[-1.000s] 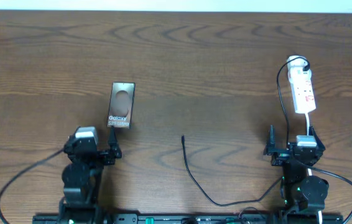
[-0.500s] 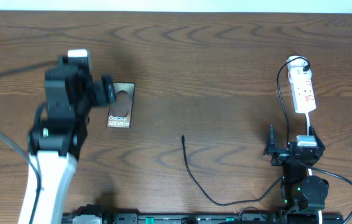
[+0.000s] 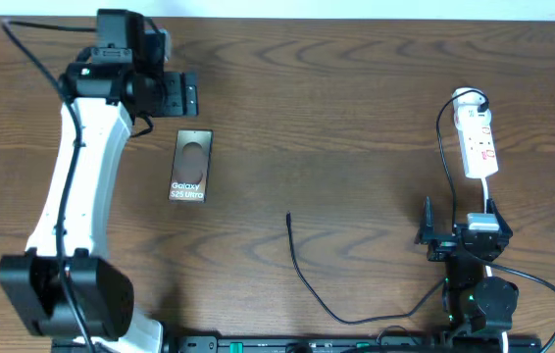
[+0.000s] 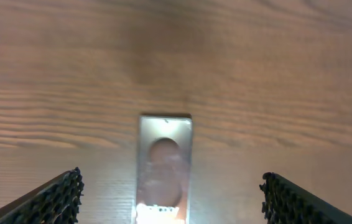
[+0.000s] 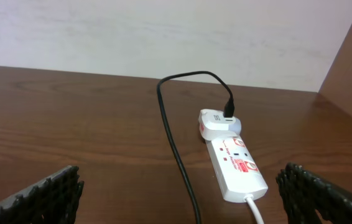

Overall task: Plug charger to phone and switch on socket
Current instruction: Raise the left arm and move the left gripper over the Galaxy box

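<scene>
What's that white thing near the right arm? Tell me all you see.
A small white oblong power strip, plastic-looking, red markings on top, lying flat on the wooden table. A white adapter sits at its far end with a thin black cable plugged in; a white cord leaves the near end.

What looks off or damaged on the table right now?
Nothing stands out. The phone lies flat, the charger lies loose on the table with its tip apart from the phone, and the socket sits flat at the right.
</scene>
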`<action>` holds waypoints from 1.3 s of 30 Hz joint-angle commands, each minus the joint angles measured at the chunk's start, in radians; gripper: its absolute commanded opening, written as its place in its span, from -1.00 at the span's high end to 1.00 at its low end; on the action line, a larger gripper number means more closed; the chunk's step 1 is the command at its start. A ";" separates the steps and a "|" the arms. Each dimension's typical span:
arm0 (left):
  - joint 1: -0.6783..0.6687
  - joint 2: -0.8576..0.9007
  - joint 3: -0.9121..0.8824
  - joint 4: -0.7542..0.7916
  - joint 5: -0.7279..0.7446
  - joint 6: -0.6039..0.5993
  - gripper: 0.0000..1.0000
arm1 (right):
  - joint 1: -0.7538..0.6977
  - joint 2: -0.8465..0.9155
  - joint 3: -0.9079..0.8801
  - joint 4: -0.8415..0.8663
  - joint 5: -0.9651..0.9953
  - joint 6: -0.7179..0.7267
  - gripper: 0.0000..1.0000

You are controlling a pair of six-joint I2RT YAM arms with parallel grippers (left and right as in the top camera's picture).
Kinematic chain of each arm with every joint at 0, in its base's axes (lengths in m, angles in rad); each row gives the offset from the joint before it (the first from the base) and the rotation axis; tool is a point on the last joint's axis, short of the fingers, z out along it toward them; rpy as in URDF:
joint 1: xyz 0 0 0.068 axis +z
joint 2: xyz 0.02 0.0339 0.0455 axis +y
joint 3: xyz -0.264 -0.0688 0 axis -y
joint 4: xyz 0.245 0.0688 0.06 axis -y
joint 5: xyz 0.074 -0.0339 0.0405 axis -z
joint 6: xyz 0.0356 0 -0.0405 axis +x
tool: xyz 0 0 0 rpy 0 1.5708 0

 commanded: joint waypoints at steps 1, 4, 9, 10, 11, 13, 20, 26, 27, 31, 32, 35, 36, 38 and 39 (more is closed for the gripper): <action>0.006 0.008 0.025 -0.031 0.065 0.009 -0.46 | -0.007 -0.006 -0.002 -0.004 -0.002 -0.013 -0.98; 0.006 0.008 0.025 -0.032 0.050 0.009 -0.38 | -0.007 -0.006 -0.002 -0.004 -0.002 -0.013 -0.99; 0.006 0.008 0.025 -0.053 0.048 0.009 -0.99 | -0.007 -0.006 -0.002 -0.004 -0.002 -0.013 -0.99; 0.006 0.008 0.025 -0.061 0.045 0.011 -0.99 | -0.007 -0.006 -0.002 -0.004 -0.002 -0.013 -0.99; 0.006 0.009 0.024 -0.064 0.025 0.029 -0.99 | -0.007 -0.006 -0.002 -0.004 -0.002 -0.013 -0.99; 0.006 0.013 0.024 -0.070 -0.058 0.031 -0.98 | -0.007 -0.006 -0.002 -0.004 -0.002 -0.013 -0.99; 0.006 0.082 0.024 -0.114 -0.143 0.031 -0.98 | -0.007 -0.006 -0.002 -0.004 -0.002 -0.013 -0.98; 0.006 0.204 0.024 -0.129 -0.135 0.031 -0.98 | -0.007 -0.006 -0.002 -0.004 -0.002 -0.013 -0.99; 0.006 0.224 0.024 -0.135 -0.135 0.031 -0.98 | -0.007 -0.006 -0.002 -0.004 -0.002 -0.013 -0.98; 0.005 0.295 0.024 -0.143 -0.135 0.034 -0.98 | -0.007 -0.006 -0.002 -0.004 -0.002 -0.013 -0.98; 0.004 0.309 0.024 -0.143 -0.135 0.041 -0.98 | -0.007 -0.006 -0.002 -0.004 -0.002 -0.013 -0.99; 0.003 0.330 0.023 -0.144 -0.131 0.051 -0.98 | -0.007 -0.006 -0.002 -0.004 -0.002 -0.013 -0.99; 0.003 0.332 0.023 -0.144 -0.116 0.055 -0.98 | -0.007 -0.006 -0.002 -0.004 -0.002 -0.013 -0.98; 0.003 0.332 0.022 -0.143 -0.094 0.058 -0.98 | -0.007 -0.006 -0.002 -0.004 -0.002 -0.013 -0.98; 0.003 0.332 0.022 -0.144 -0.087 0.060 -0.98 | -0.007 -0.006 -0.002 -0.004 -0.002 -0.013 -0.98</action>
